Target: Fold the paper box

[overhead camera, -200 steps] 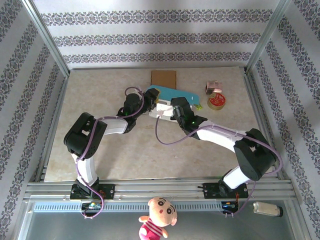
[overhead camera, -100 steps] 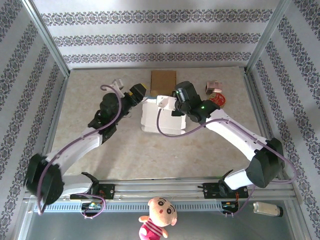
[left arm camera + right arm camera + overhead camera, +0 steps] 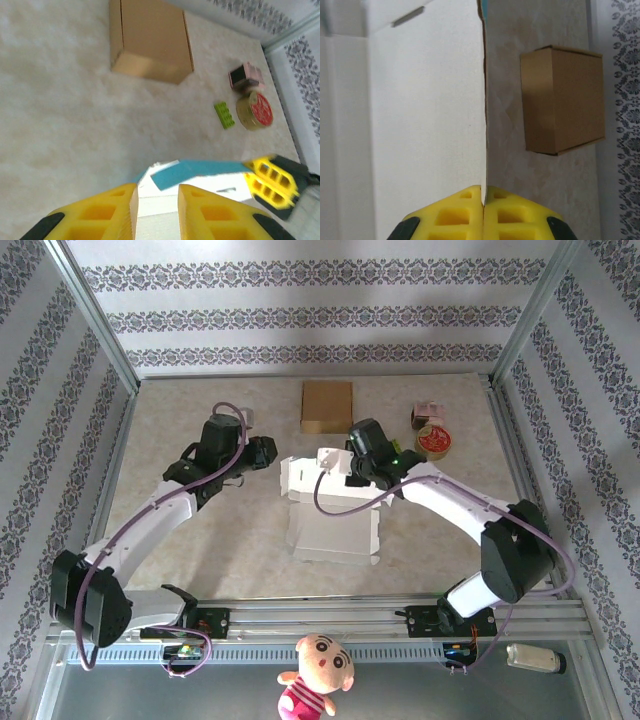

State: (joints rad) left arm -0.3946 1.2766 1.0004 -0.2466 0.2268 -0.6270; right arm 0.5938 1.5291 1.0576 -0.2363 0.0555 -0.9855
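The paper box (image 3: pixel 335 525) lies in the middle of the tabletop (image 3: pixel 210 550), still mostly a flat white blank. Only its far panel is tipped up, so I'd judge the folding barely begun, with walls and flaps left to raise and tuck. Its long axis runs near to far, raised end on the far side. The right gripper (image 3: pixel 484 192) has its jaws clenched on that panel's edge. The left gripper (image 3: pixel 157 190) hovers just beside the far-left corner, jaws apart, grasping nothing.

One paper box (image 3: pixel 330 520), one brown carton (image 3: pixel 327 406), one pink block (image 3: pixel 428 414), one red tin (image 3: pixel 434 442), one green brick (image 3: pixel 224 115), one doll (image 3: pixel 318 674)
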